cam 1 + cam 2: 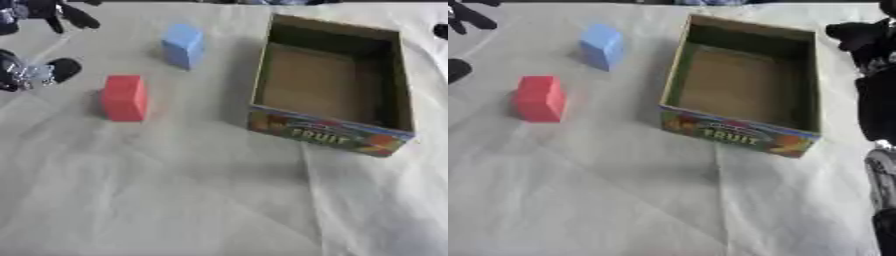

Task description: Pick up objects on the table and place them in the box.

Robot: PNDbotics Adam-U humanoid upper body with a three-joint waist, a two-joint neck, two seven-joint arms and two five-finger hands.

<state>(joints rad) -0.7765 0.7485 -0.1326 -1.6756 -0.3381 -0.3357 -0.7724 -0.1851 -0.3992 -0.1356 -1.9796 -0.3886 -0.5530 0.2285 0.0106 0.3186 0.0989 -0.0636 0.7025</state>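
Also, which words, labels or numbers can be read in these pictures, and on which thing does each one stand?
"FRUIT": on the near outer wall of the box, yellow letters on a coloured fruit picture.
A smaller line of print above it on the same wall is too blurred to read.
The red block and the blue block show no text.

Both head eyes look steeply down (close), sharing the box (pixel 332 132).

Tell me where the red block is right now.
The red block stands on the white cloth left of the open fruit box, nearer the camera than the blue block, with the left hand beside it, apart.
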